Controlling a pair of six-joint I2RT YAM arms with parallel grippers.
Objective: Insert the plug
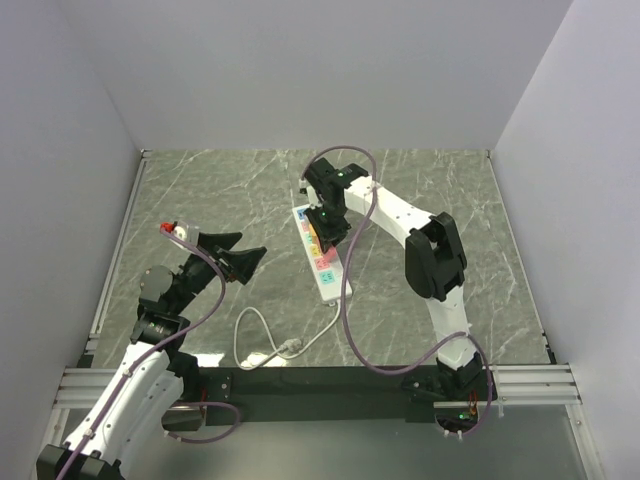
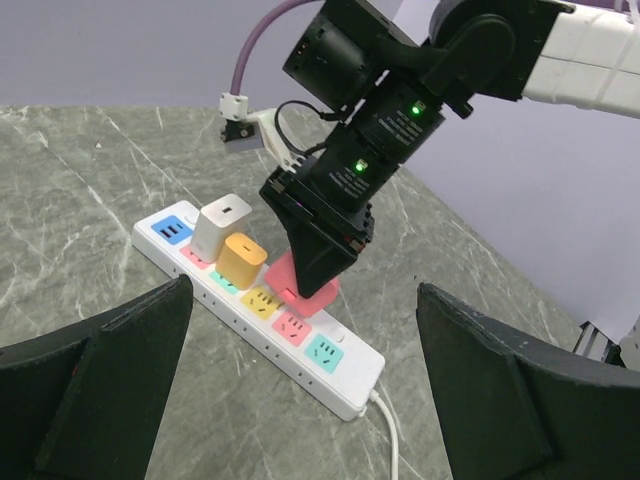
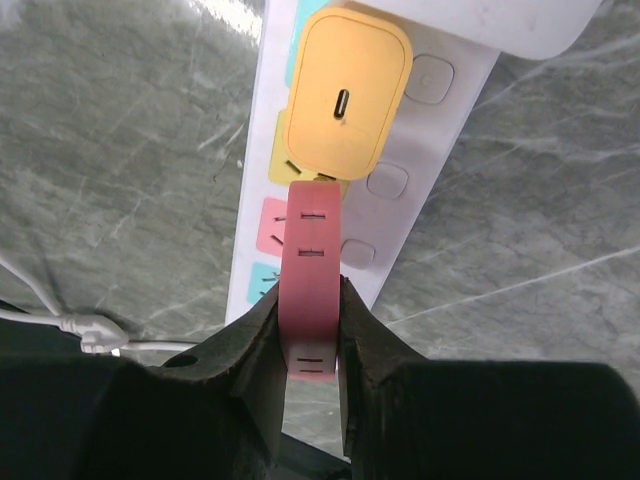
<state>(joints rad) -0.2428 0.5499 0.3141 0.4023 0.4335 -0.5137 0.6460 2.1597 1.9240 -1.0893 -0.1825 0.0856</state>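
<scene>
A white power strip (image 1: 318,262) (image 2: 205,315) (image 3: 450,130) lies mid-table with coloured sockets. A white plug (image 2: 220,226) and a yellow plug (image 2: 242,260) (image 3: 346,95) sit in it. My right gripper (image 1: 326,240) (image 3: 310,330) is shut on a flat pink plug (image 3: 310,280) (image 2: 318,297), held just above the strip next to the yellow plug, over the yellow socket (image 2: 262,304). The pink socket (image 2: 293,328) and teal socket (image 2: 327,351) show bare. My left gripper (image 1: 245,262) (image 2: 300,400) hovers open to the strip's left, holding nothing.
The strip's white cable (image 1: 262,345) (image 2: 392,440) loops toward the near edge and ends in a connector (image 1: 290,347) (image 3: 95,335). Grey walls enclose the marble table (image 1: 440,200) on three sides, and a black rail runs along the near edge.
</scene>
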